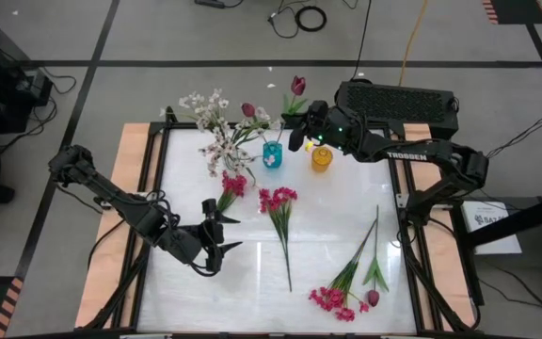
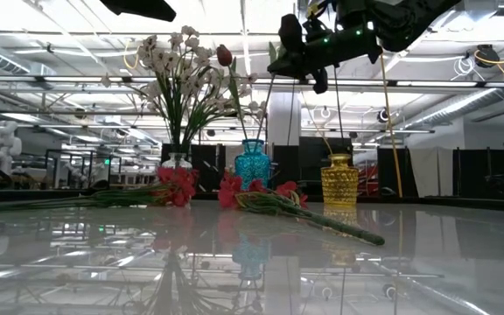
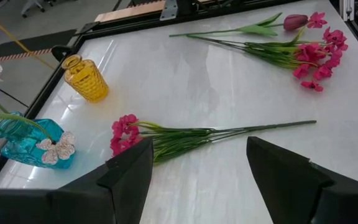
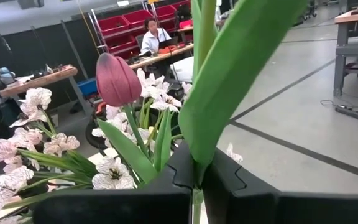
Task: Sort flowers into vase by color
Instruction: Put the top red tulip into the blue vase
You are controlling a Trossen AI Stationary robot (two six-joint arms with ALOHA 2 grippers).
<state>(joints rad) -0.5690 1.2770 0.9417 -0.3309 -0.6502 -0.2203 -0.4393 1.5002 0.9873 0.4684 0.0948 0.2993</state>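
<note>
A: High view? 
B: Right gripper [image 1: 301, 125] at 12 o'clock, clamped on dark maroon tulip [image 1: 297, 86] stem above teal glass vase [image 1: 272, 154]. Left gripper [image 1: 216, 247] at 8 o'clock, jaws wide, empty.

A: Right wrist? 
B: Fingers [image 4: 166, 186] pinch the green stem; another maroon tulip [image 4: 117, 79] beside white blossoms [image 4: 39, 98].

Workshop: red parts bins [image 4: 126, 20], workbenches [image 4: 36, 81], cabled concrete floor [image 1: 205, 33].

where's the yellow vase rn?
High view: yellow vase stands at the table's far edge, just right of the blue vase, with the right tool above holding a tulip.
</note>
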